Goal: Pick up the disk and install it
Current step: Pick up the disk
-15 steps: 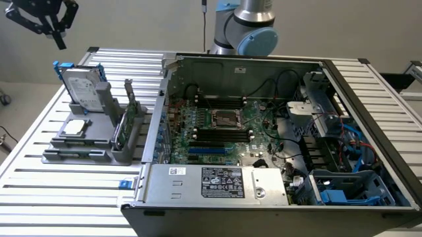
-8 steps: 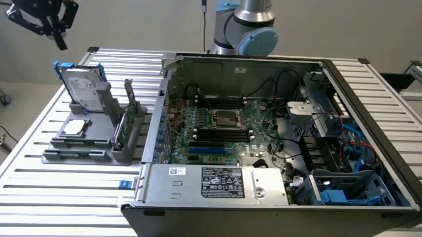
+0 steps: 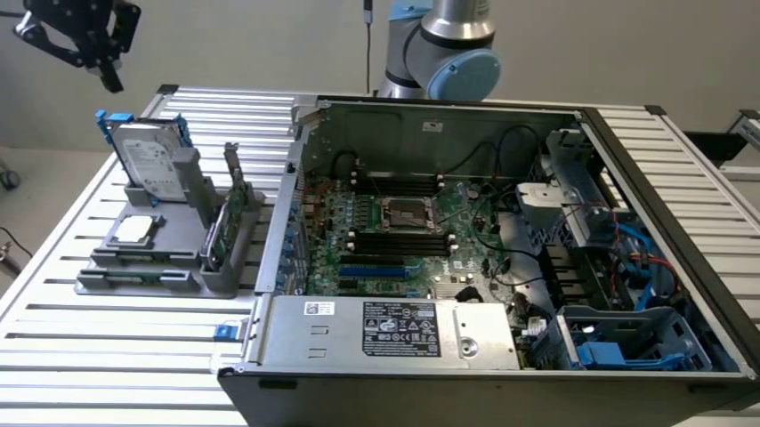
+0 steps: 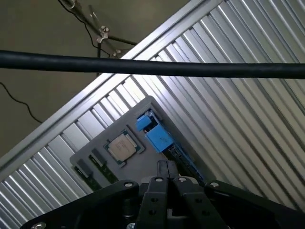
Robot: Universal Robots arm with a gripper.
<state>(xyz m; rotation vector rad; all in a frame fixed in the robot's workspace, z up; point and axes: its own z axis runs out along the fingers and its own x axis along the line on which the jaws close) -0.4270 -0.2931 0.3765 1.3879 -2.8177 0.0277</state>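
The disk stands on edge in a grey holder on the slatted table, at the exterior view's left. It is silver-grey with a white label and a blue carrier frame. In the wrist view the blue end of the disk shows from above. My gripper hangs in the air above and slightly behind the disk, well apart from it. In the wrist view the gripper has its two black fingers pressed together with nothing between them.
The holder also carries a small square silver chip and a green circuit card standing on edge. An open computer case fills the exterior view's right, with blue drive bays at its near corner. A black cable crosses the wrist view.
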